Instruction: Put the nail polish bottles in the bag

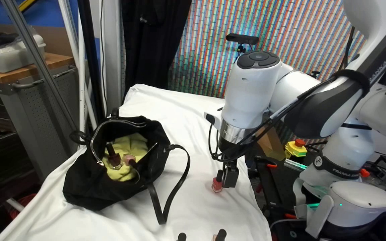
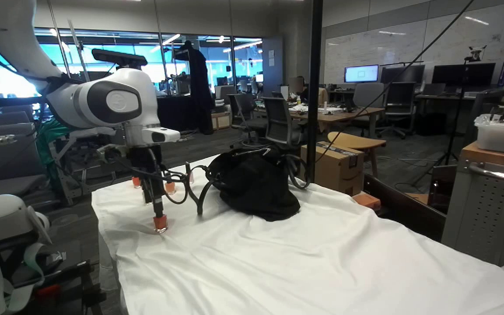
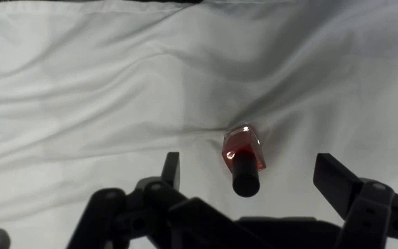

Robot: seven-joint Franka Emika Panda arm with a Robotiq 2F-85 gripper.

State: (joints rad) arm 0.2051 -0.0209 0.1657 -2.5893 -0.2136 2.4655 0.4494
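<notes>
A red nail polish bottle (image 3: 244,145) with a black cap stands upright on the white cloth, also seen in an exterior view as the red bottle (image 1: 217,184). My gripper (image 3: 249,174) is open around it, one finger (image 3: 171,169) on each side, both apart from the cap. The black bag (image 1: 85,182) lies with its mouth open; on its yellow-green inside rest a dark bottle (image 1: 114,158) and a pink bottle (image 1: 129,158). Two more black caps (image 1: 182,237) poke in at the lower edge of that view. Behind the gripper, an orange-looking bottle (image 2: 170,187) shows.
The bag's strap (image 1: 179,184) loops over the cloth between bag and gripper. The white tablecloth (image 2: 278,262) is wrinkled. Close by the robot base (image 1: 357,207), the table's edge drops off; a yellow emergency stop (image 1: 296,148) sits behind the gripper.
</notes>
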